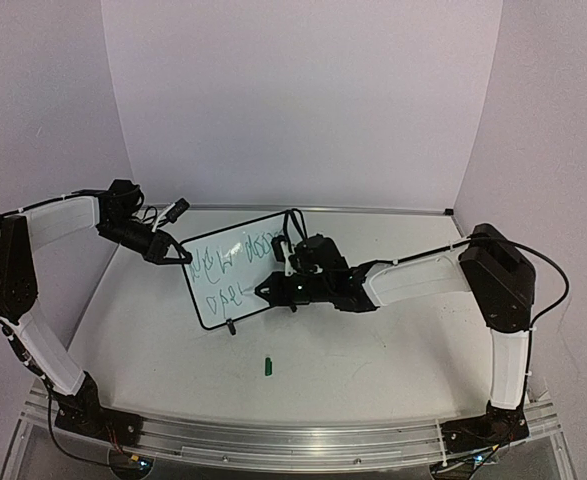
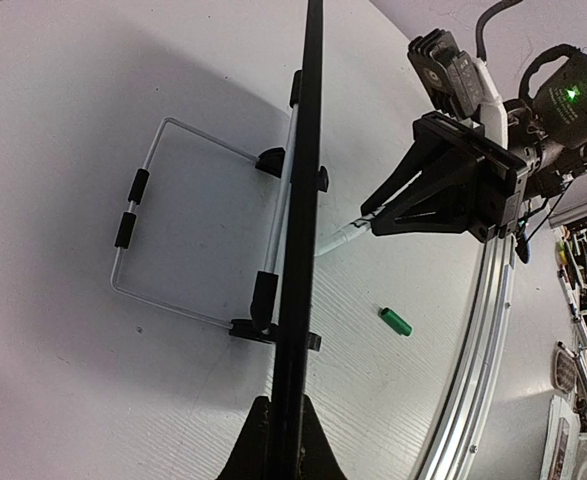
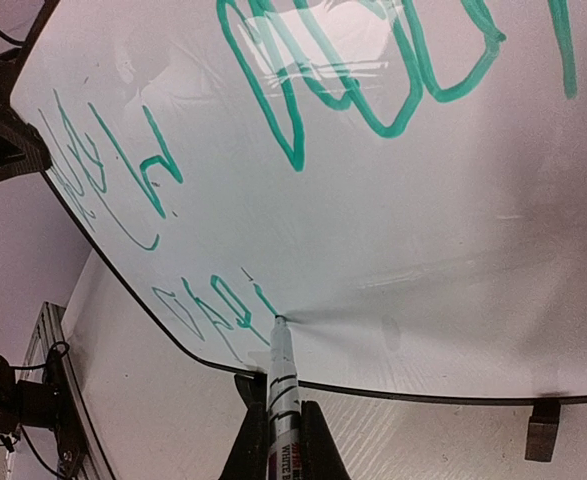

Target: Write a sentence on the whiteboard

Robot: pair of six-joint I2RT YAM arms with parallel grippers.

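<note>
The whiteboard (image 1: pixel 241 276) stands tilted on the table, with its black frame edge-on in the left wrist view (image 2: pixel 304 200). The green sentence (image 1: pixel 231 252) runs in two lines and covers the top and left of the right wrist view (image 3: pixel 303 90). My left gripper (image 1: pixel 178 254) is shut on the board's left edge (image 2: pixel 291 408). My right gripper (image 1: pixel 269 292) is shut on a white marker (image 3: pixel 281 385). The marker's tip touches the board at the end of the lower line. The right gripper also shows in the left wrist view (image 2: pixel 369 218).
A green marker cap (image 1: pixel 268 366) lies on the table in front of the board, also in the left wrist view (image 2: pixel 395 321). A wire stand (image 2: pixel 153 215) props the board from behind. An aluminium rail (image 1: pixel 293 440) runs along the near edge.
</note>
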